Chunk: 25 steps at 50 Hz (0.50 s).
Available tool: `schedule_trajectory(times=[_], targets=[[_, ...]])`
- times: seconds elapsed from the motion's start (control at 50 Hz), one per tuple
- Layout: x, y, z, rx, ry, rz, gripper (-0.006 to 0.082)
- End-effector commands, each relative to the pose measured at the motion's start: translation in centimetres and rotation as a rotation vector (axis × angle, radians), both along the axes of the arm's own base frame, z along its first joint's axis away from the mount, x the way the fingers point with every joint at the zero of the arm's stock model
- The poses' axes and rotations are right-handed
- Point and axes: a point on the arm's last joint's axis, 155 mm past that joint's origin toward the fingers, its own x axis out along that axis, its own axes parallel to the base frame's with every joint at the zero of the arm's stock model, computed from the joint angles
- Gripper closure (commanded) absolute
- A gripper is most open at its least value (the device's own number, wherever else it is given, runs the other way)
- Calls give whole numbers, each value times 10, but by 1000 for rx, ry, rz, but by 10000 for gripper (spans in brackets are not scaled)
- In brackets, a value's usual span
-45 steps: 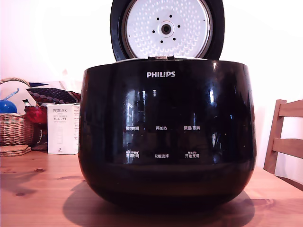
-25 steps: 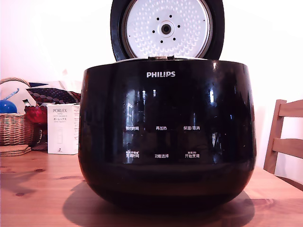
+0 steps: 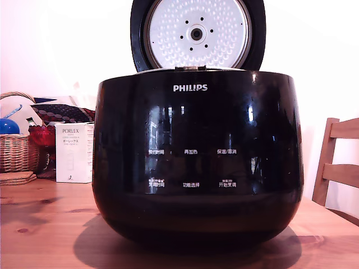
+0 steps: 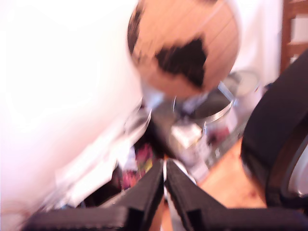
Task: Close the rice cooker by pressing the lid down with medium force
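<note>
Your glossy black pot-shaped rice cooker point(image 3: 197, 162) sits on the wooden table point(image 3: 39, 224), filling the exterior view. Its round black lid point(image 3: 197, 35) stands upright above the cooker's back rim, dimpled silver plate facing you. Beside the cooker, on the exterior view's left, are a white box point(image 3: 74, 152), a red glass bowl point(image 3: 42, 135) and a wicker basket point(image 3: 17, 151); on its right, a wooden chair point(image 3: 336, 165). In the blurred wrist view your black claw point(image 4: 164, 169) shows tips nearly together, holding nothing, with the lid's dark edge point(image 4: 274, 149) near it.

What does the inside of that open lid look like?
The lid has a silver-white dimpled metal plate with a dark central hole, ringed in glossy black; the exterior view shows it best.
</note>
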Motion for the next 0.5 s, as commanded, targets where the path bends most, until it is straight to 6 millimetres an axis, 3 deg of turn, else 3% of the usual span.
schedule_trajectory(times=[0.0,0.28,0.48], targets=[[1,-4,5,-7,-27,-24,788],[-1,-20,27,-41,-112,-114,788],[6,-32,25,-36,-131,-161,788]])
